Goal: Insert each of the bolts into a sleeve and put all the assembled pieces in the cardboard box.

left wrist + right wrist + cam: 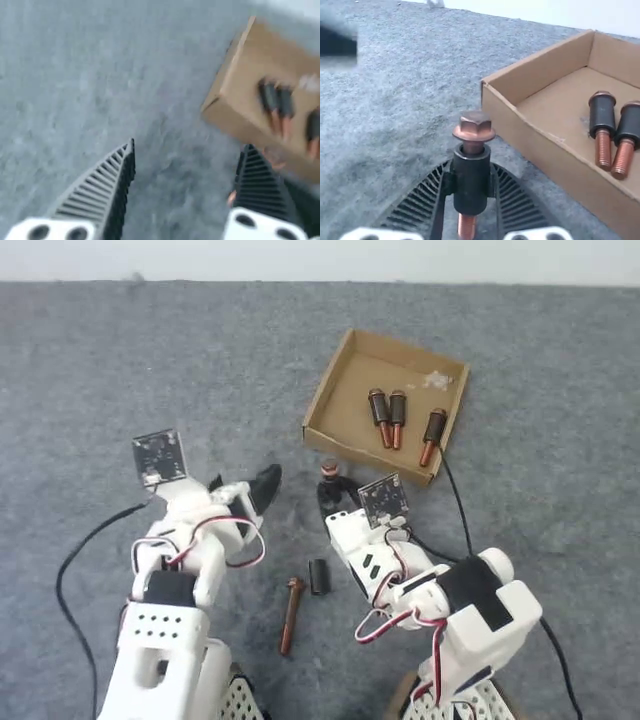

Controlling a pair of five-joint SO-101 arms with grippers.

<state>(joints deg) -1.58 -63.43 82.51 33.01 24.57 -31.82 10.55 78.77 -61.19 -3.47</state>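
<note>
High view: three sleeved copper bolts (pixel 397 418) are seen in the brown cardboard box (pixel 322 405), a bare bolt (pixel 291 615) and black sleeve (pixel 319 576) on the grey desk (pixel 100 390). Left wrist view: the left end effector (pixel 189 145) is spread wide, empty. Right wrist view: another sleeved bolt (pixel 471 170) is gripped by the right end effector (pixel 470 200).

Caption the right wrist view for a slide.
Right hand holds a sleeved bolt upright beside the cardboard box, two assembled pieces visible inside.

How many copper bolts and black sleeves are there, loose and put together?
Copper-coloured metal bolts fitted in black sleeves: 4 (three in the brown cardboard box, one in the right gripper)
Loose copper-coloured bolt: 1
Loose black tube-shaped sleeve: 1
Total: 6
</note>
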